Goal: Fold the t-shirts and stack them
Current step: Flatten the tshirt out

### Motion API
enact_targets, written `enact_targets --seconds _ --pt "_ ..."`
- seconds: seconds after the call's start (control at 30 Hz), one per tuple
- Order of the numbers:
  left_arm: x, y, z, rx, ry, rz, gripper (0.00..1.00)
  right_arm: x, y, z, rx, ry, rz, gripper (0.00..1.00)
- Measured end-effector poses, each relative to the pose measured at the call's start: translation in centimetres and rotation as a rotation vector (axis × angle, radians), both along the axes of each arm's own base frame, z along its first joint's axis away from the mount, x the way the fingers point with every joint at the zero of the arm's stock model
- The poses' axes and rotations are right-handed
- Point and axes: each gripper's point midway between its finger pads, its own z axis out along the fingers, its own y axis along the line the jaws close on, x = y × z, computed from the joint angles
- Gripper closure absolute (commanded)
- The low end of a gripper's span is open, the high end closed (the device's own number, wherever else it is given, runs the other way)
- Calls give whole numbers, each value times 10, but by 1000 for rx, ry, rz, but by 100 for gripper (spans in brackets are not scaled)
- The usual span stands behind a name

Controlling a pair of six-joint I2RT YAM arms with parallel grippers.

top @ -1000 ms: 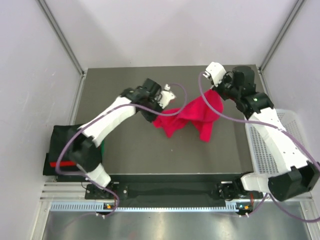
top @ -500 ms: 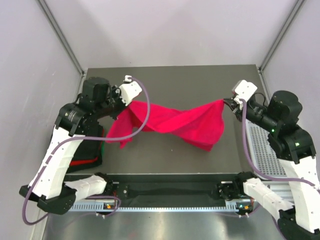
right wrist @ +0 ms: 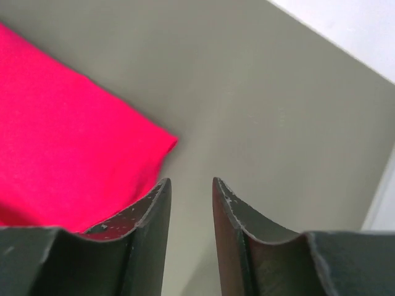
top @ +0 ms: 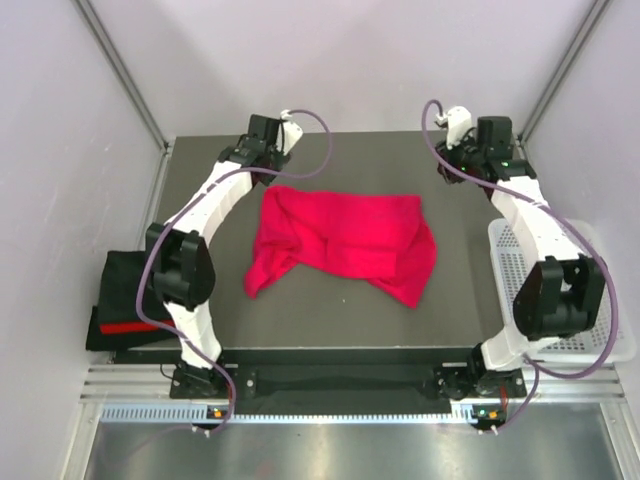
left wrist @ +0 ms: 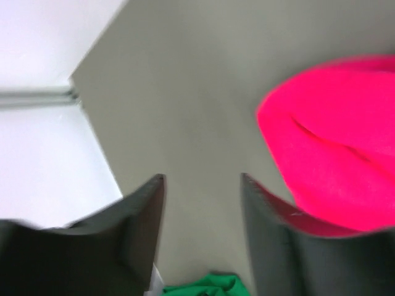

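Observation:
The bright magenta-red t-shirt (top: 340, 238) lies spread but rumpled on the grey table (top: 330, 320), held by neither gripper. My left gripper (top: 262, 160) hovers just beyond its far left corner, open and empty; in the left wrist view (left wrist: 202, 179) the shirt (left wrist: 333, 160) lies to the right of the fingers. My right gripper (top: 448, 168) hangs past the far right corner, open with a narrower gap (right wrist: 191, 180), and the shirt's corner (right wrist: 68, 166) lies to its left. A folded pile, black with a red band (top: 125, 318), sits at the table's left edge; green cloth (left wrist: 210, 285) shows at the bottom of the left wrist view.
A white mesh basket (top: 560, 290) stands along the table's right edge, partly behind the right arm. Walls with metal rails close in the table at the back and both sides. Both arms stretch along the left and right sides toward the back.
Both grippers have let go of the stretched shirt and opened. It now lies flat on the table. Both arms have swung to the table's far corners.

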Motion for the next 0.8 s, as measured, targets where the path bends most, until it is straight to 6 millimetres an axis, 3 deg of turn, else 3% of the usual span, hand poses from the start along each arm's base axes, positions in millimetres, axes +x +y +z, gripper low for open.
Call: enact_targets --seconds 0.07,0.17,0.27,0.37,0.47,0.6,0.7,0.8 --pt "2 6 13 -25 -44 65 37 4 -14 2 10 -3 -37 65" --pt "-16 9 44 -87 -127 101 37 -18 -16 15 4 -43 32 65" --pt "-59 15 68 -149 -177 90 38 -77 7 15 -14 -57 225 65" --pt "-104 17 78 -231 -198 53 39 -123 37 2 -12 -25 410 67" --pt "-131 14 73 -301 -176 13 39 -152 62 -39 -41 49 558 67" --pt "-151 15 47 -348 -102 -3 39 -189 73 -103 -103 192 678 65" --pt "-159 20 27 -378 -34 11 39 -200 76 -123 -149 221 744 63" --pt "-164 21 20 -427 3 17 39 -199 83 -132 -194 211 798 62"
